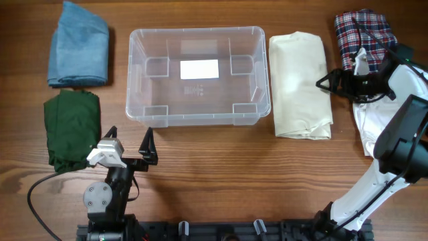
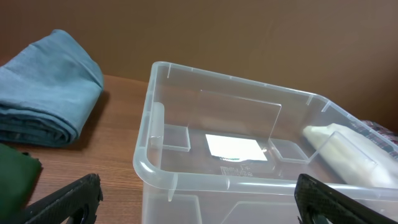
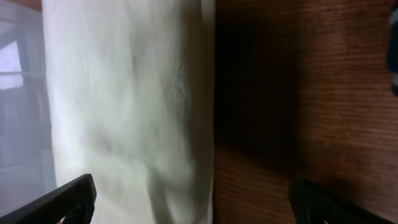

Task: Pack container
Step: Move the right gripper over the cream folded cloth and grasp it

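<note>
The clear container (image 1: 198,121) stands empty at the table's middle, with a white label on its base. My left gripper (image 1: 128,144) is open and empty, just in front of its near left corner; the left wrist view shows that corner (image 2: 146,165) between the open fingers (image 2: 199,208). A folded cream cloth (image 1: 299,85) lies right of the container. My right gripper (image 1: 326,83) is open and empty above the cloth's right edge. The right wrist view shows the cloth (image 3: 130,106) under the open fingers (image 3: 193,205), one finger over cloth and one over bare wood.
A folded blue cloth (image 1: 79,44) lies at the back left, with a dark green cloth (image 1: 72,129) in front of it. A plaid cloth (image 1: 364,33) lies at the back right. A white cloth (image 1: 366,130) lies under the right arm.
</note>
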### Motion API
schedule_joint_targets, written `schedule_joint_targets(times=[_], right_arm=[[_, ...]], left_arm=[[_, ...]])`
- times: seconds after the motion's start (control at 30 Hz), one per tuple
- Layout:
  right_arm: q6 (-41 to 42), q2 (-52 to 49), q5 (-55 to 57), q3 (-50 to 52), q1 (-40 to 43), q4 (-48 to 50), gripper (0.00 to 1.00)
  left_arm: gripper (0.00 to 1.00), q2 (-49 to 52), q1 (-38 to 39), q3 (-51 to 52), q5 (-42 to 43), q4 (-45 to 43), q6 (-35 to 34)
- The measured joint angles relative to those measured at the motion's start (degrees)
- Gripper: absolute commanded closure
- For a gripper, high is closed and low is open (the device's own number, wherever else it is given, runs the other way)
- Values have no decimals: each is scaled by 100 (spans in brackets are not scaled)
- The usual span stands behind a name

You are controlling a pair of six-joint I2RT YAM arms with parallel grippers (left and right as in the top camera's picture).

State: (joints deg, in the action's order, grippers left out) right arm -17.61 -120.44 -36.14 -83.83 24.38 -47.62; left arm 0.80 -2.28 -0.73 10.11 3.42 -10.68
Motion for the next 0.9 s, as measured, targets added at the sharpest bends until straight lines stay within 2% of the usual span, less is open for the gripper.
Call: schedule_joint_targets(times=[0.3,0.57,0.83,0.9], right_arm=[[-92,-68,-511,479,11,1032,0],[-149,57,-1506,1335,20,2385,0],[48,57,-1805,1534,-461,2756,0],[146,57,-1805,1545,-619,2868,6]], left_arm=[[0,0,0,0,0,-2,0],[0,0,0,0,0,0,0],[0,0,0,0,0,0,0],[0,0,0,2,0,0,0]])
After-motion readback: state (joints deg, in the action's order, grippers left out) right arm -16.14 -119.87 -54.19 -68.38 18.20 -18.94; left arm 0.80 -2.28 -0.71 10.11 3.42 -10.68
